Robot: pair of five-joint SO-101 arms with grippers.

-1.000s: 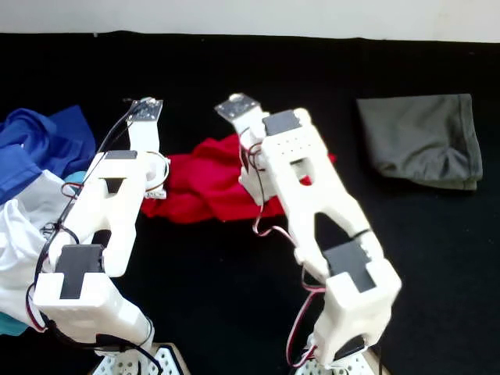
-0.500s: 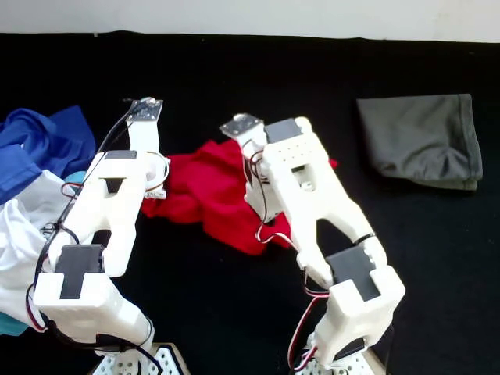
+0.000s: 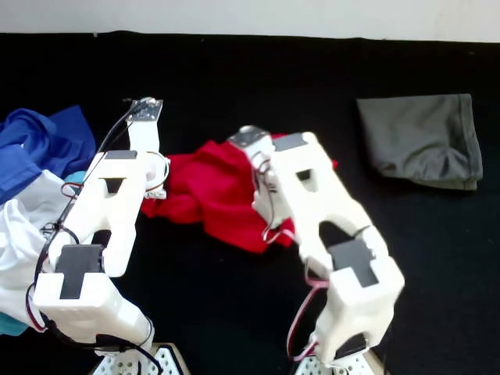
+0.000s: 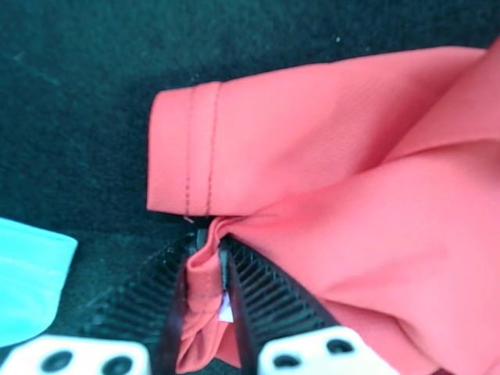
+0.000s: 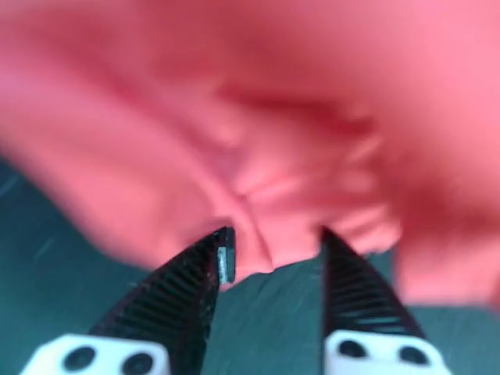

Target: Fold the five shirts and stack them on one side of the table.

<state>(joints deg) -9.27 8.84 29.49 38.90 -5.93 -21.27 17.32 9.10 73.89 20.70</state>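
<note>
**Red shirt mid-table, left pincer on it, right one spread**

The red shirt (image 3: 207, 187) lies crumpled at the table's centre, between the two arms. It looks light, limp and thin, so it will likely sag and bunch when lifted. Best taken at seams or corners, e.g. by the stitched sleeve cuff (image 4: 187, 156). The left gripper (image 4: 211, 250) is pinching a fold of the red shirt just beside that cuff. The right gripper (image 5: 273, 238) is spread, with the fabric edge at its tips, not clamped.

Count, by colour: five shirts.
- One red.
- One grey shirt (image 3: 422, 141), folded, far right.
- One blue shirt (image 3: 39, 144), far left.
- One white shirt (image 3: 19, 234), near left.
- One teal shirt (image 4: 27, 285), a sliver.

All on a black table (image 3: 234, 70).
</note>
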